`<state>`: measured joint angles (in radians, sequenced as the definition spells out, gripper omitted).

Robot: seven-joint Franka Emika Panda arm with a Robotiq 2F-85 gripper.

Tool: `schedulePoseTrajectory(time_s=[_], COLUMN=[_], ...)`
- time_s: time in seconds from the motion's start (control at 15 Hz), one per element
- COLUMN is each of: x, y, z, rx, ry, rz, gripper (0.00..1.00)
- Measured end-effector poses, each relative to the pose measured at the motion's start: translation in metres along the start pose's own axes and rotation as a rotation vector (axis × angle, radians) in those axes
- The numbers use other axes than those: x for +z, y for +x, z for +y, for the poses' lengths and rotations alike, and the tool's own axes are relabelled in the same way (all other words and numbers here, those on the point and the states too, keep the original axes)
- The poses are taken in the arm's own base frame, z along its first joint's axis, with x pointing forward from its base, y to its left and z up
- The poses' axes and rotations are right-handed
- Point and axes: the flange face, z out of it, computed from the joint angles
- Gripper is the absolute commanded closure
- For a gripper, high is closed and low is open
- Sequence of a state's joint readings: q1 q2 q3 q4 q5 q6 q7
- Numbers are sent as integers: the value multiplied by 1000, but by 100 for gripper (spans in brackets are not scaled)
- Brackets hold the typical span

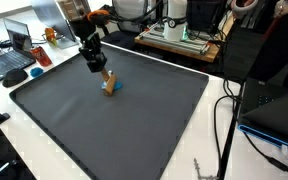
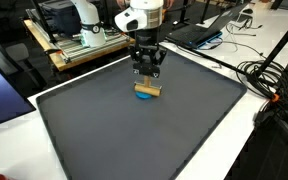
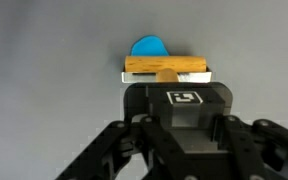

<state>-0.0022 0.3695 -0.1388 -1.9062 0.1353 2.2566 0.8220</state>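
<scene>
My gripper hangs over the far middle of the black mat, shut on a small wooden roller. The wrist view shows the wooden roller lying crosswise just beyond the fingertips of the gripper. A blue piece peeks out from behind the roller. That blue piece lies on the mat right under the roller; whether the two touch I cannot tell. From the opposite side the gripper stands over the roller and the blue piece.
The mat lies on a white table. A laptop and a mouse sit off one side. Cables trail beside the mat. A wooden rack with equipment stands behind the arm.
</scene>
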Motion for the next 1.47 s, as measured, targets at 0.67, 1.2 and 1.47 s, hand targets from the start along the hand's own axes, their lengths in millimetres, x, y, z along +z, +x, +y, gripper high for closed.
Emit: schedulePoseTrajectory(time_s=[0.67,1.2,1.47], x=[0,-3,4], y=[13,19,40], z=[6,6,12], rx=[107,95,48], ry=[14,6,-2], rz=[1,54,169], gripper=[78,78,78])
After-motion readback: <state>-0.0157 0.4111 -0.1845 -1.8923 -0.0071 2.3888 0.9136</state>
